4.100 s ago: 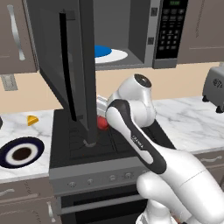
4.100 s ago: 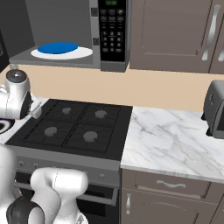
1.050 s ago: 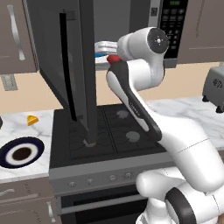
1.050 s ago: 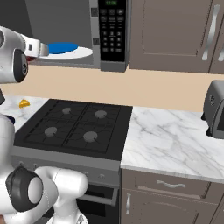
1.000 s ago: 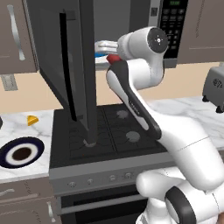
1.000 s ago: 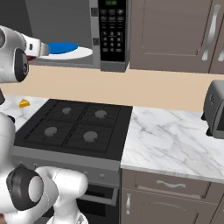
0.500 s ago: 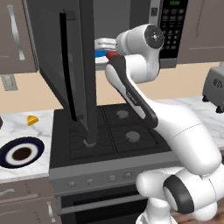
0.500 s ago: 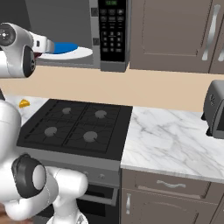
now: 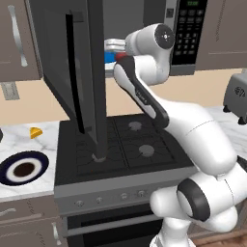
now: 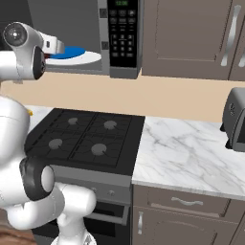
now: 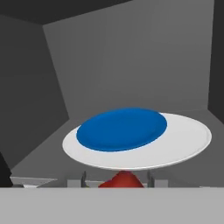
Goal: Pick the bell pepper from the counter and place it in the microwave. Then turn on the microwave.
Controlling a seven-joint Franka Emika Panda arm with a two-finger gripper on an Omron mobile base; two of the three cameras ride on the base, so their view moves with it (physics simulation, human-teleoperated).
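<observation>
The microwave [image 9: 190, 34] hangs over the stove with its door [image 9: 79, 72] swung wide open. Inside lies the white turntable [image 11: 183, 140] with a blue plate lying off-centre [image 11: 122, 129] on it. My gripper [image 9: 115, 49] is up at the cavity mouth, shut on the red bell pepper [image 9: 120, 56]. In the hand view the bell pepper [image 11: 122, 180] sits between my fingertips [image 11: 83, 178], just in front of and below the turntable's near rim. From the right, my gripper [image 10: 55, 47] points at the turntable [image 10: 88, 58]. The marble counter [image 10: 191, 153] lies right of the stove.
The open door stands out over the black stovetop [image 9: 130, 144], left of my arm. A dark-rimmed plate [image 9: 21, 169] and a yellow wedge [image 9: 35, 131] lie on the left counter. A silver toaster [image 10: 235, 119] stands at the right. The black keypad [image 10: 123, 33] faces forward.
My hand has risen from stove height to the microwave opening with the bell pepper in it. Over the last second it moved a little further up and in towards the turntable.
</observation>
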